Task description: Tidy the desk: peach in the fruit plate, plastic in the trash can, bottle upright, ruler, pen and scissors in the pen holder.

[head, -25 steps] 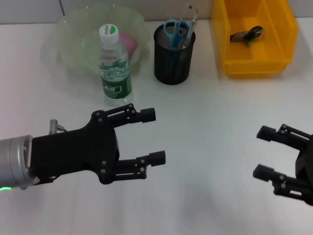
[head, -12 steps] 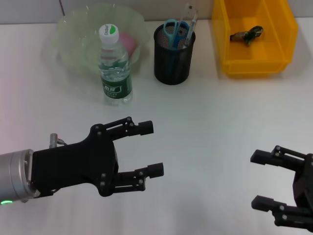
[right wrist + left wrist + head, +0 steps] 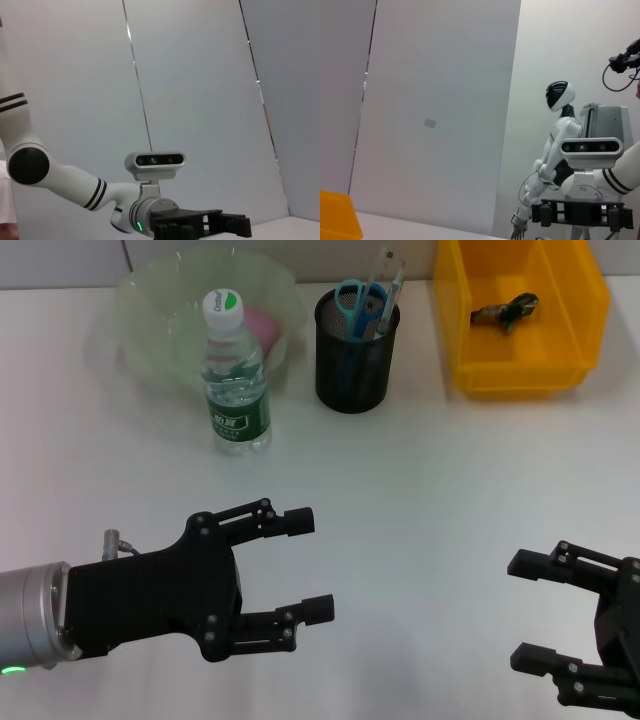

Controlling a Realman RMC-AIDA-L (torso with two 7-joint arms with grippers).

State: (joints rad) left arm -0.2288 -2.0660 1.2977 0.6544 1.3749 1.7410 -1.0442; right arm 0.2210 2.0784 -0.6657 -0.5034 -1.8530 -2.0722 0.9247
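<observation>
White-capped and green-labelled, the water bottle (image 3: 233,375) stands upright on the white surface (image 3: 430,470), its print too small to read. Behind it the peach (image 3: 266,328) lies in the fruit plate (image 3: 150,315). Scissors (image 3: 354,306) and ruler (image 3: 388,270) stand in the mesh pen holder (image 3: 352,355); the plastic (image 3: 506,311) sits in the yellow trash can (image 3: 575,330). My left hand (image 3: 308,566) and right hand (image 3: 522,610) hover spread wide, holding nothing.

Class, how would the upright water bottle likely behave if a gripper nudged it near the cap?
The water bottle looks tall on a narrow base, so it would probably tip. It seems full, so fairly heavy. Its round body would likely roll once down.
</observation>
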